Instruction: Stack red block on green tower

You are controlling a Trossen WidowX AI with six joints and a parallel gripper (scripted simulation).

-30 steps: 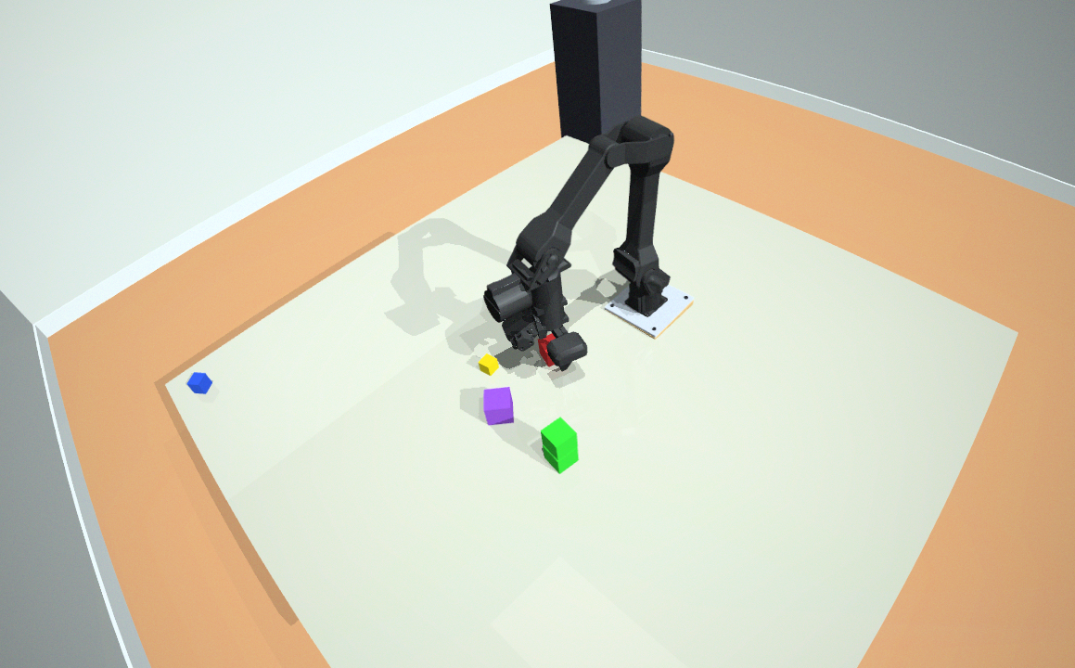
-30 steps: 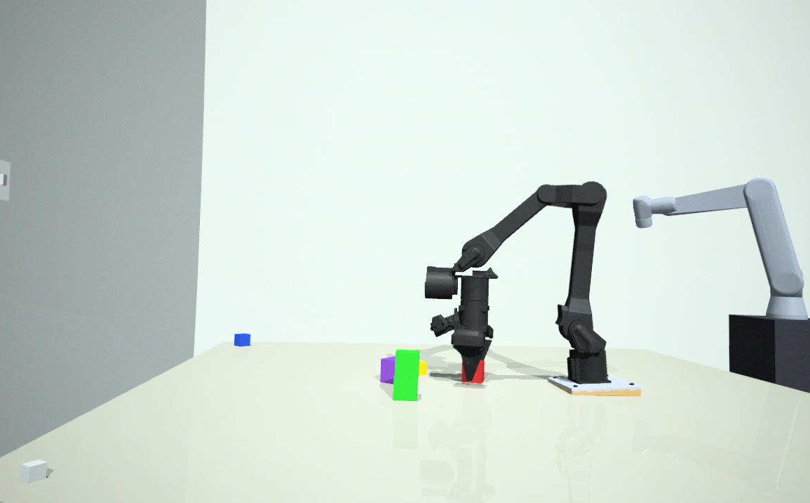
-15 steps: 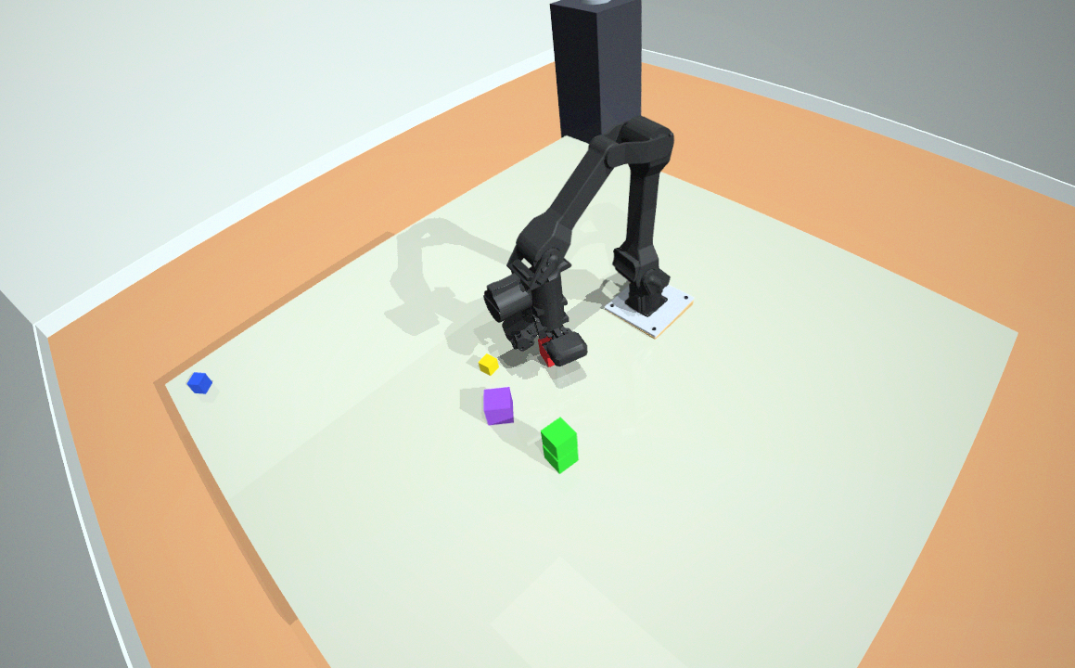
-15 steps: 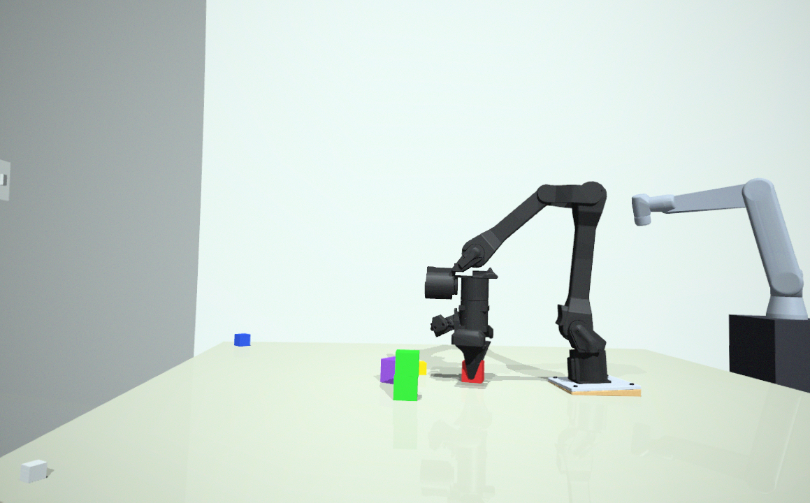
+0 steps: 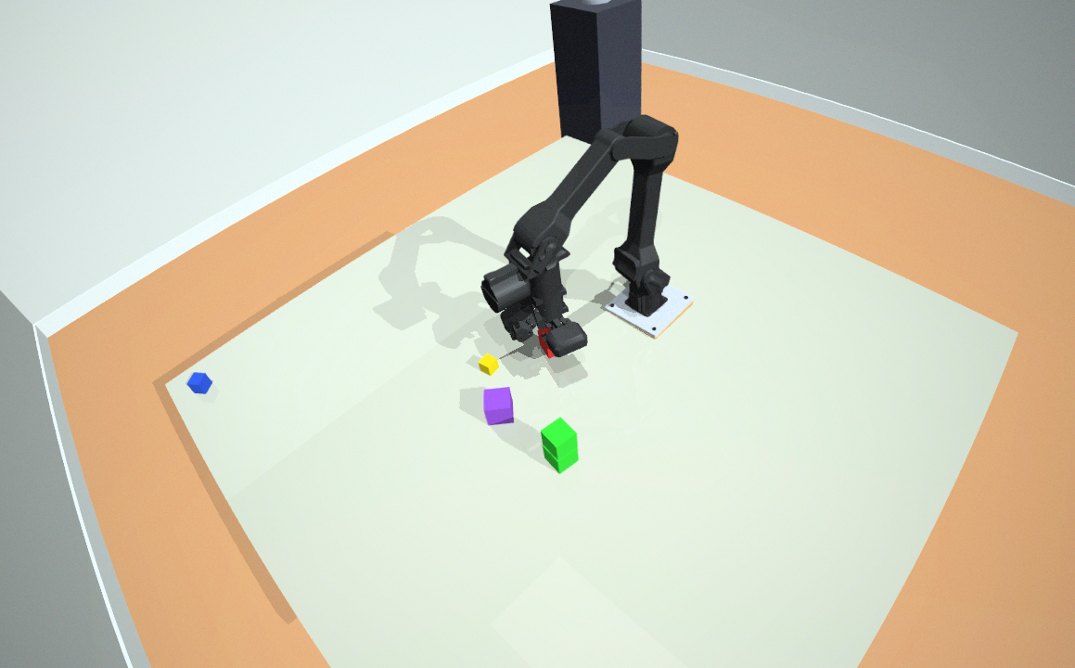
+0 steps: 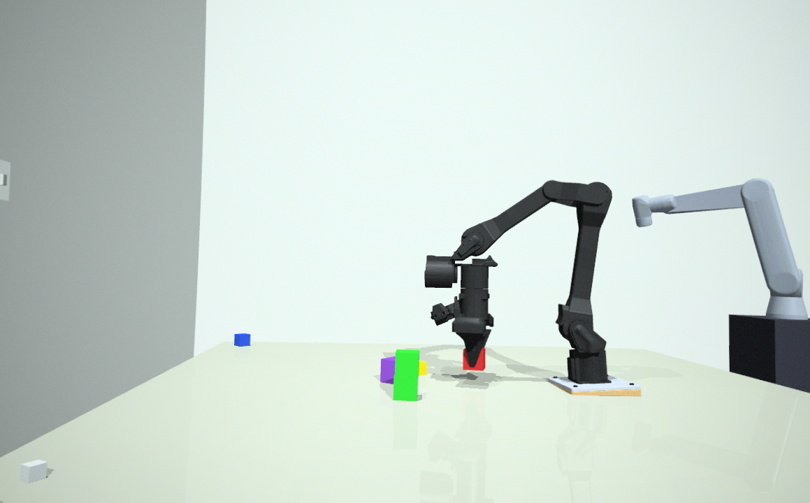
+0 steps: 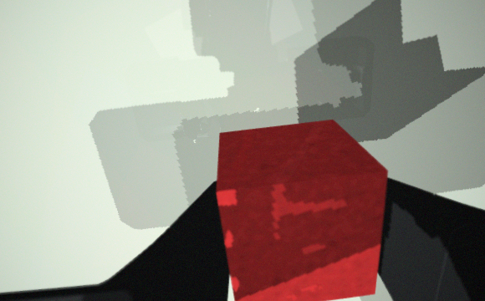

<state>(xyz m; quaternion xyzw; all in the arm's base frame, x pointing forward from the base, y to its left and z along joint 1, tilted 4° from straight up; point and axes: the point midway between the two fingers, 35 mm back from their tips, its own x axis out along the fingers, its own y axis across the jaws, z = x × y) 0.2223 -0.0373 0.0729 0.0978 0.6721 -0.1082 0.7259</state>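
Note:
The red block is between the two black fingers of my gripper. The gripper is shut on it, with a finger against each side in the wrist view. In the exterior view the block hangs a little above the table, with a shadow below it. The green tower is two blocks high and stands upright, apart from the gripper. The red block is held lower than the tower's top. The far finger is mostly hidden in the exterior view.
A purple block stands near the tower, on the yellow block's side. The small yellow block lies near the gripper. A blue block lies far off by the table edge. A white block lies front left.

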